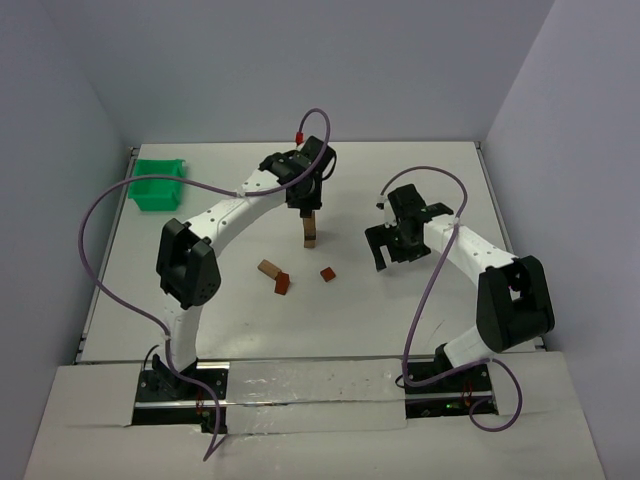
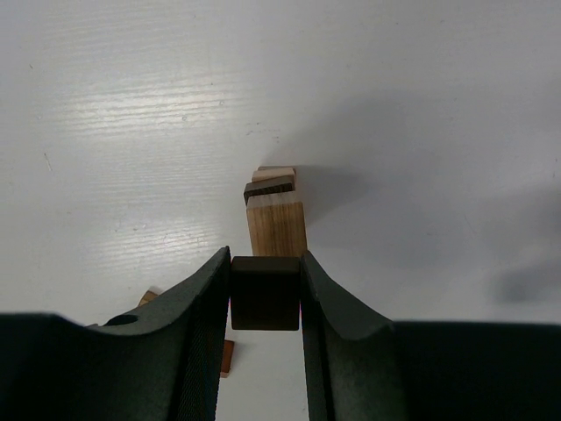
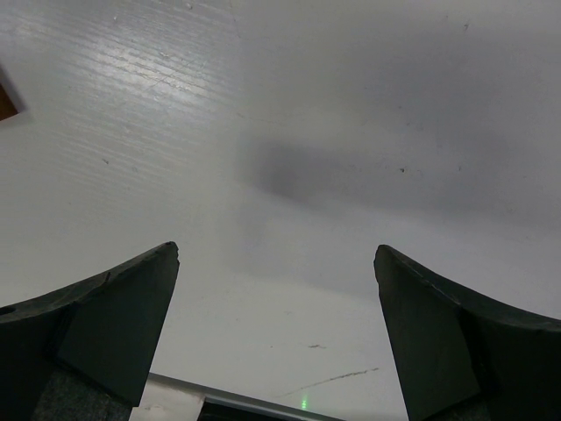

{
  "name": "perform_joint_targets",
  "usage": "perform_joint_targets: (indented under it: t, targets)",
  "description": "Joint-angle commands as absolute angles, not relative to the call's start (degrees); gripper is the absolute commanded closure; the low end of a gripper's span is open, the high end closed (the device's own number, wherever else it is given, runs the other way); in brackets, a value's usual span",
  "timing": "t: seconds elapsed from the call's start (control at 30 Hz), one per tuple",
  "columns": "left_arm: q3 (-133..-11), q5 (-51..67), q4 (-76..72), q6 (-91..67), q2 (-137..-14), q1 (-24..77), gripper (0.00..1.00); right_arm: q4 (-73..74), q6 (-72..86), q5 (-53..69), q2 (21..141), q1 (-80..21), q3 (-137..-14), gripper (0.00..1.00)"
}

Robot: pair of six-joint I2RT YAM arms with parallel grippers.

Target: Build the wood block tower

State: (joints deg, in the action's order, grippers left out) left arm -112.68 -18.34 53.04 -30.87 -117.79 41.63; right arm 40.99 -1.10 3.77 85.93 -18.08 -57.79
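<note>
The left hand (image 2: 266, 263) was clenched on a dark brown block (image 2: 266, 303), one finger against each side face, and hung directly over the wood block tower (image 2: 276, 224). The tower stood at the upper centre of the top view. It was a narrow stack with a tan piece uppermost and a dark piece beneath it sitting slightly askew. The wrist view did not show whether the held block touched the top of the stack. The right hand (image 3: 276, 263) was spread wide and empty over the bare surface (image 3: 351, 105), right of centre in the top view and well apart from the stack.

The step in hand was judged to be seating the held block on the tower. Good execution called for:

- centring the block over the tan top face
- squaring its edges to that face
- lowering it straight down with no side load, since the slender stack looked easy to tip
- spreading the fingers only once the block rested fully
- withdrawing vertically

A loose tan block (image 1: 268, 267), a reddish-brown block (image 1: 283, 285) just beside it and a second reddish-brown block (image 1: 328, 274) lay lower in the frame.
</note>
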Motion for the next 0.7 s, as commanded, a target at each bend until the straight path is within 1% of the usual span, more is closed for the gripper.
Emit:
perform_joint_targets:
  t: [0.0,0.07,0.27,0.43,0.67]
  targets:
    - [-115.87,-20.38,52.31,-31.01,-118.31,42.38,1.0,41.4,-0.53,4.23,83.93,-17.75,-60.31,0.0]
    - [-116.37,-20.66,52.31,-31.01,-118.74,42.66,0.97,41.4,-0.46,4.52,84.15,-17.68,-60.45,0.0]
    - [-117.21,-22.53,52.38,-31.49,-119.58,43.15,0.94,41.37,-0.41,5.1,84.09,-17.75,-60.36,0.0]
    - [-117.77,-22.72,52.42,-31.64,-120.49,43.19,0.93,41.4,-0.4,5.2,83.55,-17.71,-60.08,0.0]
    - [-117.64,-22.63,52.43,-31.6,-121.02,43.33,0.9,41.31,-0.44,4.92,82.62,-17.67,-59.46,0.0]
